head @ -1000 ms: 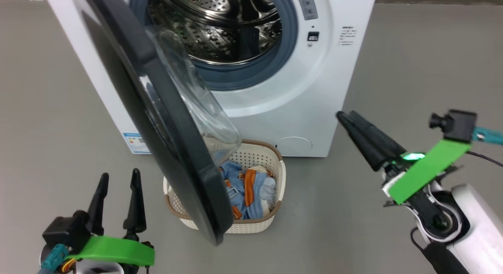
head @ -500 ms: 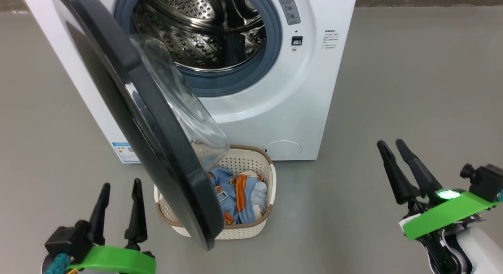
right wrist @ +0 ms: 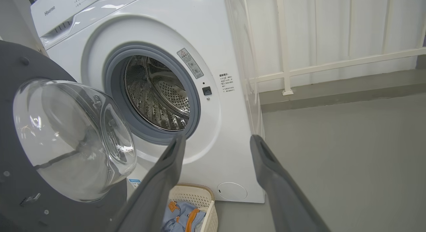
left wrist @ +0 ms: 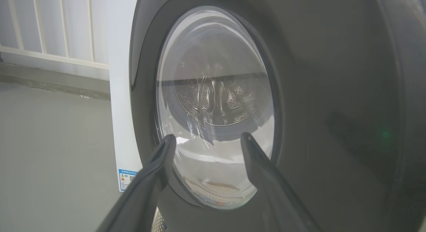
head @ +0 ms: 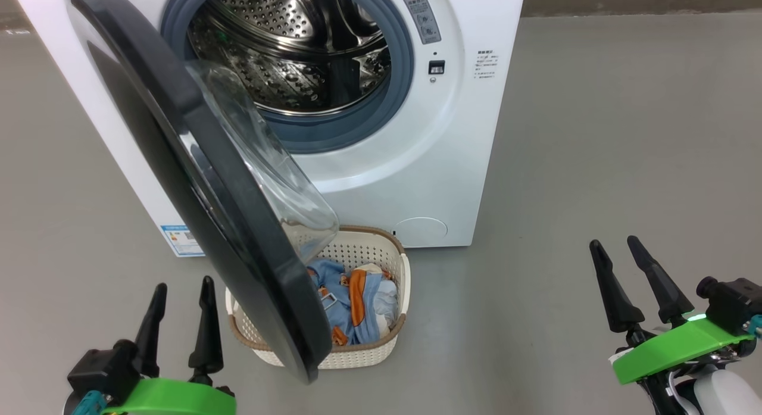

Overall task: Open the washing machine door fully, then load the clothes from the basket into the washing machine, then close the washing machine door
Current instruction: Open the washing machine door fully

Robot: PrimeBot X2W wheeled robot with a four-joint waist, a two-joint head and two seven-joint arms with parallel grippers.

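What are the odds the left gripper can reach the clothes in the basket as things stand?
Probably not directly: the washing machine door hangs between the left gripper and the basket, covering its left part. The clothes look freer from the right.

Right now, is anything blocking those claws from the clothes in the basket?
Yes, for the left claw: the open washing machine door hangs over the left side of the basket, between that claw and the clothes. From the right claw, nothing visible blocks the way.
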